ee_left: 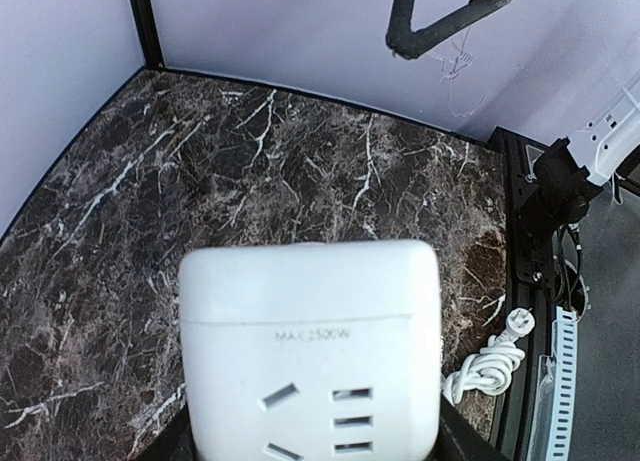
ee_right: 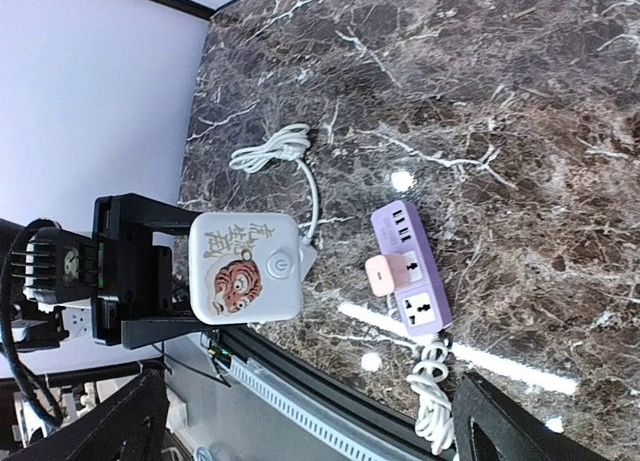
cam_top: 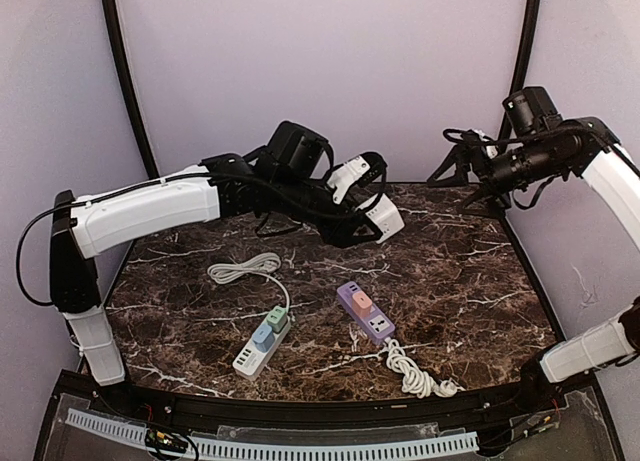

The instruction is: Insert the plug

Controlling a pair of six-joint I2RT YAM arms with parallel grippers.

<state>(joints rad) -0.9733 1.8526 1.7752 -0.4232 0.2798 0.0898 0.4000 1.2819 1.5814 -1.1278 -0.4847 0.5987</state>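
One white socket cube [ee_left: 310,321], marked "MAX 2500W", clamped in left jaws, right jaws apart.

Printed "MAX 2500W" on white socket block [ee_left: 310,311], above its slots; gold characters beside tiger picture [ee_right: 238,281] on another face, unreadable

Bright, even overhead light in all views. Glossy desk [ee_right: 520,101] throws round glare spots and pale streak in right wrist view. Soft, faint shadows in top view. White socket block [ee_left: 310,321] close to left wrist lens, slightly soft. Mild wide-angle bend at edges.
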